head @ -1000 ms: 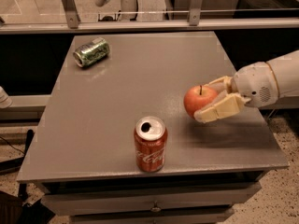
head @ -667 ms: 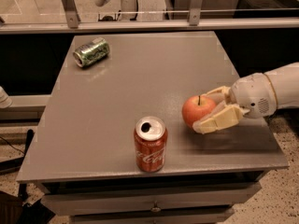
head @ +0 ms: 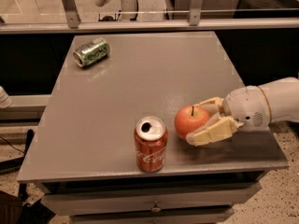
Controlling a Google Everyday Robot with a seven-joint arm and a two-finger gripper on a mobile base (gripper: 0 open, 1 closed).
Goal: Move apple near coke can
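Note:
The red-orange apple with a dark stem rests low on the grey table, a short gap to the right of the coke can. The coke can stands upright near the table's front edge, red with white script and an open silver top. My gripper comes in from the right on a white arm. Its cream fingers sit one behind and one in front of the apple, starting to open.
A green and silver can lies on its side at the table's far left corner. A metal railing runs behind the table. The table's right edge passes under my arm.
My gripper has carried the apple left and down toward the front of the table, so it now sits close beside the coke can. The cans have not moved.

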